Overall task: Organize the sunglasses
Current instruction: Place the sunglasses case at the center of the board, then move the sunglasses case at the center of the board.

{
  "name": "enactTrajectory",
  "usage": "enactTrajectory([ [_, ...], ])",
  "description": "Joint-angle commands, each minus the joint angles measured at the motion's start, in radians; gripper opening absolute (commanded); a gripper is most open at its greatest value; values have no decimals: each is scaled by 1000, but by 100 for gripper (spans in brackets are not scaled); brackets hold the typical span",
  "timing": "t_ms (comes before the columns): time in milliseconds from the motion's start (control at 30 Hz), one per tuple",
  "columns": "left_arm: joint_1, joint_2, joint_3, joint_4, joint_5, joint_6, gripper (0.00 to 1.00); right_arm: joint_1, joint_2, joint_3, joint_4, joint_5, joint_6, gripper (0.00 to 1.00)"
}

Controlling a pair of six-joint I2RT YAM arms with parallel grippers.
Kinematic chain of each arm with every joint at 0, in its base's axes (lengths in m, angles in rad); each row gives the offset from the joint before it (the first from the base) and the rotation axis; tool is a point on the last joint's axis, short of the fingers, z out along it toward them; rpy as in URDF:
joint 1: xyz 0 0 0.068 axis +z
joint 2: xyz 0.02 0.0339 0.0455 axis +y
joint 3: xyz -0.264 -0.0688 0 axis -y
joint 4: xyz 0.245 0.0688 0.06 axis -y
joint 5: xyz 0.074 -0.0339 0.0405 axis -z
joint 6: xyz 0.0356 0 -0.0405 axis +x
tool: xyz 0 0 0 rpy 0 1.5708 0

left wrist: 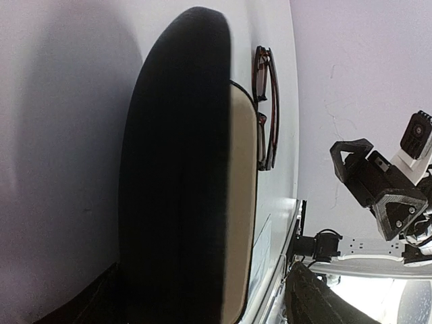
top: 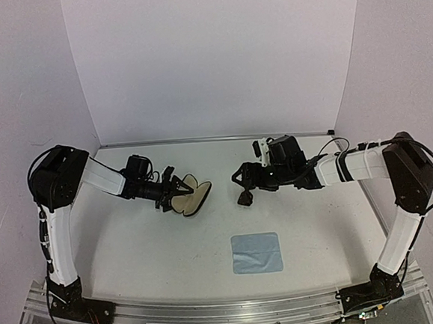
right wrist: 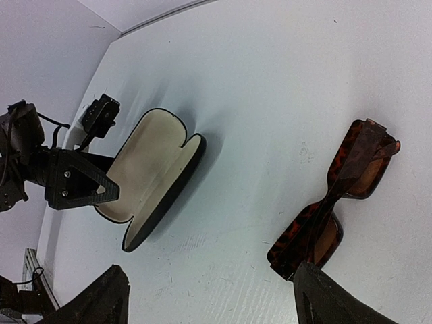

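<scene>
Sunglasses (right wrist: pixel 334 202), folded and lying at lower right of the right wrist view near the wide-open, empty right gripper (right wrist: pixel 208 270), look light, stiff and scratch-prone, best pinched across the bridge; whether the left gripper (top: pixel 175 188) holds the open glasses case (right wrist: pixel 152 162) is unclear.

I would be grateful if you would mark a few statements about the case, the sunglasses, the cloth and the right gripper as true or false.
1. The glasses case lies open with its tan lining showing. True.
2. The sunglasses sit inside the case. False: they lie folded on the table, apart from the case.
3. The blue cloth lies nearer the arm bases than the case does. True.
4. The right gripper is shut on the sunglasses. False: its jaws stand open and the sunglasses rest on the table beside one finger.
</scene>
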Motion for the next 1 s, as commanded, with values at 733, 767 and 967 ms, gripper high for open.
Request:
enactTrajectory([
  [733, 29, -248, -49, -384, -485, 212, 85, -4, -57, 21, 3, 10, -35, 85],
  [767, 29, -252, -48, -393, -515, 211, 85, -4, -57, 22, 0, 14, -36, 85],
  [967, 30, -306, -66, -412, -619, 194, 86, -4, -62, 24, -35, 62, -50, 85],
])
